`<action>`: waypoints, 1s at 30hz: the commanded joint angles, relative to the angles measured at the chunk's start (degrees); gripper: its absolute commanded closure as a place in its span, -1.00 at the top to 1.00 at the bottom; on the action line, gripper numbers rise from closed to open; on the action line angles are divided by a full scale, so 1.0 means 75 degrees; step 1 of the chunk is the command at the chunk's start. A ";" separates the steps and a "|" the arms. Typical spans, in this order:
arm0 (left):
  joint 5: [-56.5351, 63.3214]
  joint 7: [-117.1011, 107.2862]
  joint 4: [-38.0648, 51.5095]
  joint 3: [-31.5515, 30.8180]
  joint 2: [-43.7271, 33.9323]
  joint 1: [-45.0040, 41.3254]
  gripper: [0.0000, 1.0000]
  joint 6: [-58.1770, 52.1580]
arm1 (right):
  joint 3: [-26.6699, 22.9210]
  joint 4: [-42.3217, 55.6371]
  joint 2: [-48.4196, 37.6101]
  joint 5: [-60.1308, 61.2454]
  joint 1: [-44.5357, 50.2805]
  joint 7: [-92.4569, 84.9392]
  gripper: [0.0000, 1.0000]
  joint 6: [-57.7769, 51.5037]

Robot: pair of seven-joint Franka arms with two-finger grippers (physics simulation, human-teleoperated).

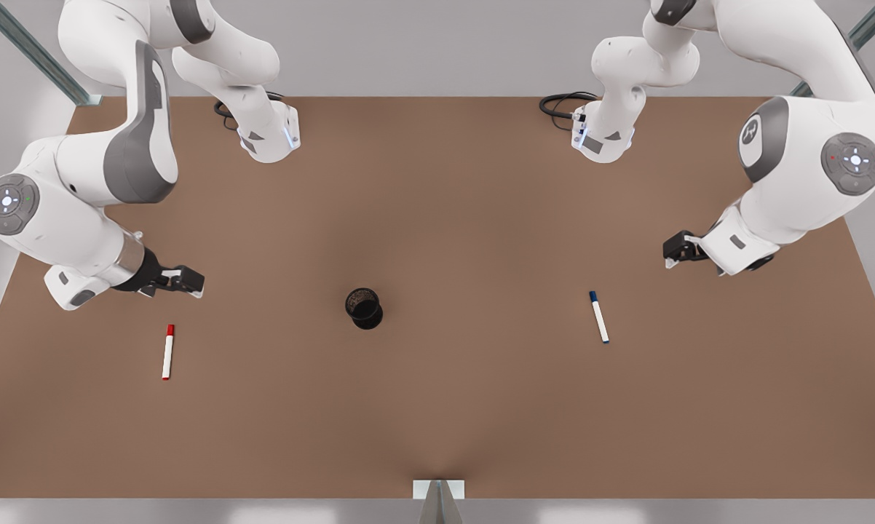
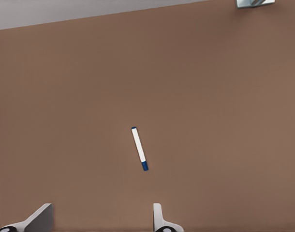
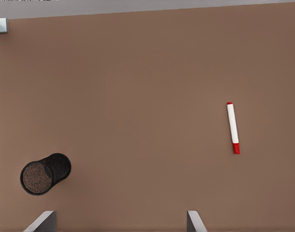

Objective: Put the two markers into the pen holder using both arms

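**Brown tabletop in a pale grey room**

A broad, matte brown table (image 1: 437, 407) spans the front view, evenly lit with a slightly darker patch near its middle. Pale grey floor (image 1: 437, 51) lies beyond its far edge. 2 slanted grey-green metal struts (image 1: 33, 51) stand at the far corners. A small light-grey bracket (image 1: 438, 490) sits at the near edge.

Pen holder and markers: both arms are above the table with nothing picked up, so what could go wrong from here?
1. The pen holder is small and stands alone mid-table; two arms converging on it might collide.
2. The blue-capped marker and red-capped marker lie flat and thin; the open left gripper or right gripper could pinch off-centre and roll one away.
3. A marker lowered tilted could catch the narrow rim and tip the cup.
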 commanded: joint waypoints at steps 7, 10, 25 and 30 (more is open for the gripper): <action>-0.0061 -0.2326 -0.1484 -0.0002 0.1140 -0.0151 1.00 0.2753 | -0.0056 -0.0041 0.0004 -0.0083 -0.0090 0.0356 1.00 0.0309; -0.0061 -0.3486 -0.3065 -0.0002 0.1093 -0.0245 1.00 0.4768 | -0.0056 -0.0112 0.0566 -0.0176 -0.0091 0.0368 1.00 0.0883; -0.0225 -0.4120 -0.4450 0.0034 0.2605 -0.0069 0.98 0.7899 | -0.0010 -0.1038 0.2196 -0.0340 -0.0841 -0.0593 1.00 0.3555; -0.0085 -0.4049 -0.4426 0.0034 0.2687 -0.0116 0.45 0.7887 | -0.0010 -0.1026 0.2864 -0.0364 -0.1063 -0.0898 1.00 0.4294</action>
